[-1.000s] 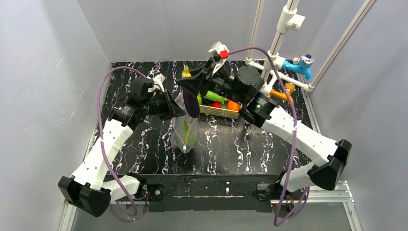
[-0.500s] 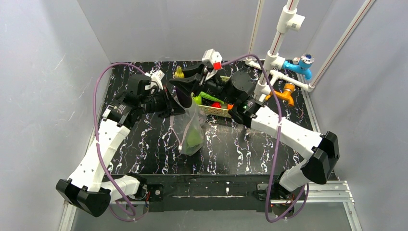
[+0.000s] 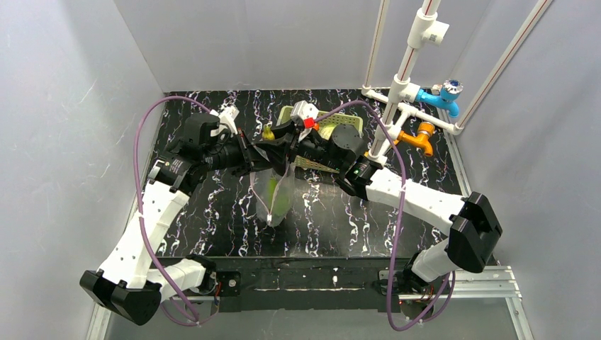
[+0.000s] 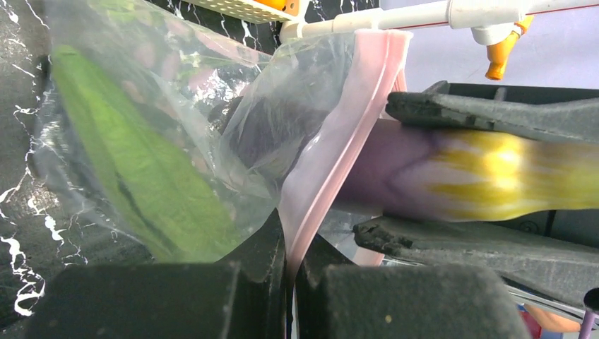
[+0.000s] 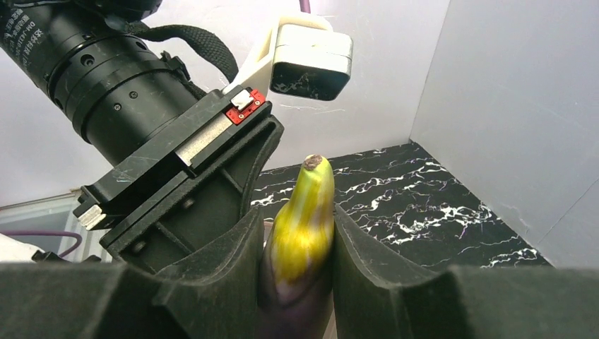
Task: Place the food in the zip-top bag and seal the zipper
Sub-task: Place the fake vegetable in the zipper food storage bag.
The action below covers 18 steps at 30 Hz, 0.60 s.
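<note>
The clear zip-top bag (image 3: 276, 195) hangs over the table centre with big green leaves (image 4: 141, 176) inside. My left gripper (image 3: 249, 157) is shut on the bag's pink zipper strip (image 4: 339, 141) and holds the mouth up; its jaws pinch the strip in the left wrist view (image 4: 291, 254). My right gripper (image 3: 273, 145) is shut on the dark purple piece (image 4: 452, 176), which has a yellow-green stem (image 5: 302, 226). The purple end reaches into the bag's mouth. The right gripper's fingers (image 4: 494, 116) sit just outside the mouth.
The cream lattice basket (image 3: 347, 120) stands behind the bag, its contents mostly hidden by the right arm. White pipes (image 3: 411, 64) with a blue valve (image 3: 446, 92) and an orange valve (image 3: 424, 134) rise at the back right. Grey walls enclose the table.
My right gripper has moved down, carrying the dark purple piece into the bag's mouth. My left gripper keeps hold of the zipper strip and has shifted little.
</note>
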Tool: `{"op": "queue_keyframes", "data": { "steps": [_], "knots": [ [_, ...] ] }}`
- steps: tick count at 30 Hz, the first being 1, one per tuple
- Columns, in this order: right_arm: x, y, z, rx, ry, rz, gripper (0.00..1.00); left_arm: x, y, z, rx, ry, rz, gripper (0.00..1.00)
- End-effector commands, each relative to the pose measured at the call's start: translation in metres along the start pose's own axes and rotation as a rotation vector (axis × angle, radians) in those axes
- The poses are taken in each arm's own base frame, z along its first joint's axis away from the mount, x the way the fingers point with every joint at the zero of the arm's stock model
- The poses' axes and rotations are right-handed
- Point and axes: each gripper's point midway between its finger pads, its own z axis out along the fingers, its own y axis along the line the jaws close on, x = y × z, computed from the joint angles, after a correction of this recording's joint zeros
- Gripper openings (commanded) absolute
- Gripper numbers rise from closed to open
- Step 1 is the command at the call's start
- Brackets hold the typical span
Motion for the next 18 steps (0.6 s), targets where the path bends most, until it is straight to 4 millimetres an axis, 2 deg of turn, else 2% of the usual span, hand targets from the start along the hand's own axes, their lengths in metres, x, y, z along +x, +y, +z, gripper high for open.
{"op": "queue_keyframes", "data": {
  "steps": [1,3,4,6,9,10,14,18],
  "knots": [
    [-0.056,0.001,0.002,-0.016,-0.142,-0.119,0.08,0.000,-0.013,-0.008,0.057,-0.012,0.008,0.00],
    [-0.056,-0.003,0.001,-0.018,-0.145,-0.117,0.13,0.000,-0.012,-0.008,0.051,-0.017,0.008,0.00],
    [-0.054,-0.005,0.001,-0.017,-0.138,-0.111,0.19,-0.001,-0.012,-0.009,0.049,-0.019,0.008,0.00],
    [-0.050,-0.010,-0.003,0.008,-0.110,-0.099,0.38,-0.001,-0.011,-0.009,0.044,-0.022,0.007,0.00],
    [-0.049,-0.015,-0.018,0.084,-0.065,-0.023,0.70,-0.002,-0.009,-0.009,0.033,-0.026,0.010,0.00],
    [-0.047,-0.014,-0.023,0.090,-0.047,-0.005,0.77,-0.002,-0.008,-0.008,0.028,-0.027,0.010,0.00],
    [-0.036,-0.007,-0.039,0.118,0.059,0.126,0.84,-0.003,-0.005,-0.003,0.027,-0.027,0.004,0.00],
    [-0.038,-0.008,-0.059,0.213,0.133,0.282,0.88,-0.005,-0.005,0.002,0.030,-0.029,-0.007,0.00]
  ]
}}
